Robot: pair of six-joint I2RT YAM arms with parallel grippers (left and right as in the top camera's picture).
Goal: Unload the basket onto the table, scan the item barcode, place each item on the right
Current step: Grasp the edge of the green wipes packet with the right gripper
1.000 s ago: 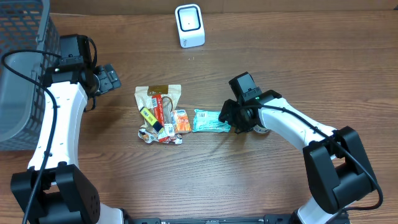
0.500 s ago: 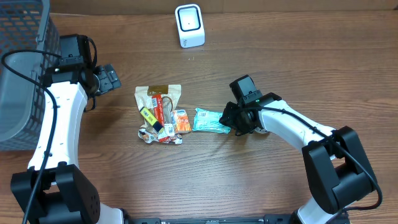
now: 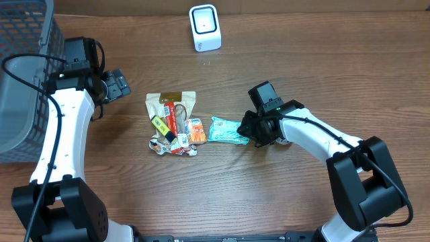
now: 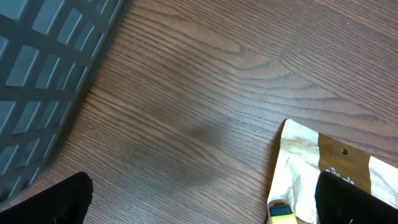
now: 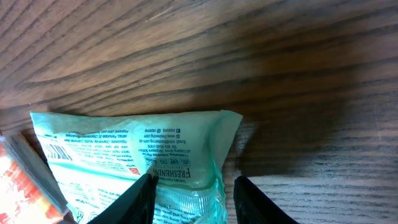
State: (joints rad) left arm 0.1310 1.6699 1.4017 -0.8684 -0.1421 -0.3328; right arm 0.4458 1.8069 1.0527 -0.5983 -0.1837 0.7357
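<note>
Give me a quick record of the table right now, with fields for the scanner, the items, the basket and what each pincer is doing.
scanner: white scanner at the far side of the table, untouched
item: teal packet lying flat at the right end of the snack pile
basket: grey mesh basket at the left edge
left pincer: open, empty, over bare wood near the basket
right pincer: fingers either side of the teal packet's sealed end; a firm grip is not clear
scan: not yet done, packet on the table
</note>
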